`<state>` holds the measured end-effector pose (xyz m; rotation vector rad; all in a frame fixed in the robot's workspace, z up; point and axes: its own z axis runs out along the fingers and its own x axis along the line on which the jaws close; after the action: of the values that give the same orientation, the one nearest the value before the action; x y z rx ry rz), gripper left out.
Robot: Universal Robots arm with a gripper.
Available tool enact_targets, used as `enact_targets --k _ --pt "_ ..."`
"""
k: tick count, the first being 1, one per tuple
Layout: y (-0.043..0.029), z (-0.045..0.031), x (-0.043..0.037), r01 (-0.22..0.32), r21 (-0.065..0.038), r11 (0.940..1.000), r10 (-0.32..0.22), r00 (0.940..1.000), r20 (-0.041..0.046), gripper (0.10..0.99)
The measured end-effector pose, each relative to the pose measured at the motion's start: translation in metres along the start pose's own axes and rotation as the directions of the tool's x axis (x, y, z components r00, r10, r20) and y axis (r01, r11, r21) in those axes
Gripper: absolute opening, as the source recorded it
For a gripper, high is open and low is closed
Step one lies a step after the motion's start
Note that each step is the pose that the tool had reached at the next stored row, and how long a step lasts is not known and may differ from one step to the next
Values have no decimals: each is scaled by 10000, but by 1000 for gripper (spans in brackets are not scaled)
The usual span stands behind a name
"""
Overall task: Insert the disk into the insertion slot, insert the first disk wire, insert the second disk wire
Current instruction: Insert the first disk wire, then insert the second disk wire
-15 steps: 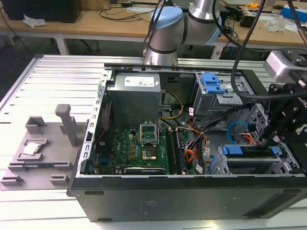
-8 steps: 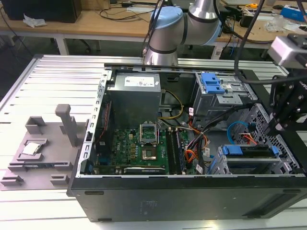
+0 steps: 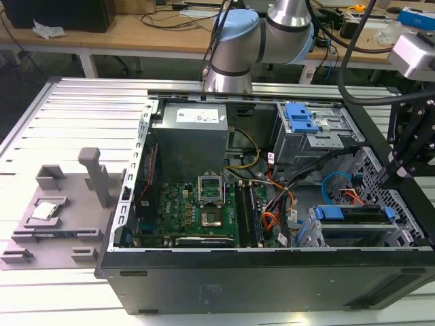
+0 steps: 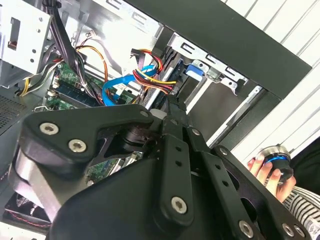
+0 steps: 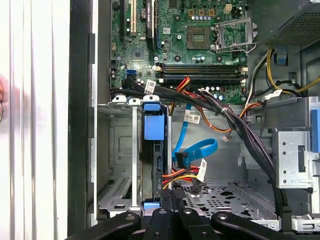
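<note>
The disk (image 3: 353, 219), silver in its blue carrier, sits inside the insertion slot (image 3: 408, 234) at the case's corner on the exterior view's right. In the first wrist view the disk (image 5: 154, 165) stands on edge in the grey cage (image 5: 116, 150), its blue tab (image 5: 153, 126) showing. My gripper (image 3: 397, 178) hangs just above that bay. Its fingers (image 4: 172, 107) lie close together with the black plug of a red, yellow and black disk wire (image 5: 182, 175) at their tips. A blue flat disk wire (image 5: 196, 149) loops beside the disk, its plug close to the disk's edge.
A grey box with a blue clip (image 3: 302, 119), the power supply (image 3: 190, 132) and the motherboard (image 3: 197, 210) fill the case. A thick black cable bundle (image 5: 240, 130) crosses near the bay. A person's hand (image 4: 262, 170) holds a round device beside the case. A grey fixture plate (image 3: 54, 210) lies outside.
</note>
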<state>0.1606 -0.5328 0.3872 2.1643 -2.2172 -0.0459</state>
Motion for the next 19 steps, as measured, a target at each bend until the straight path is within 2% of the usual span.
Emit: enact_targets --k 10,15,19 --pt "0 -4 0 0 0 10000 0 10000 -1 114" --pt "0 -5 0 0 0 10000 0 10000 -1 420" --pt "3 2 -35 517 4 9987 -517 9987 -28 420"
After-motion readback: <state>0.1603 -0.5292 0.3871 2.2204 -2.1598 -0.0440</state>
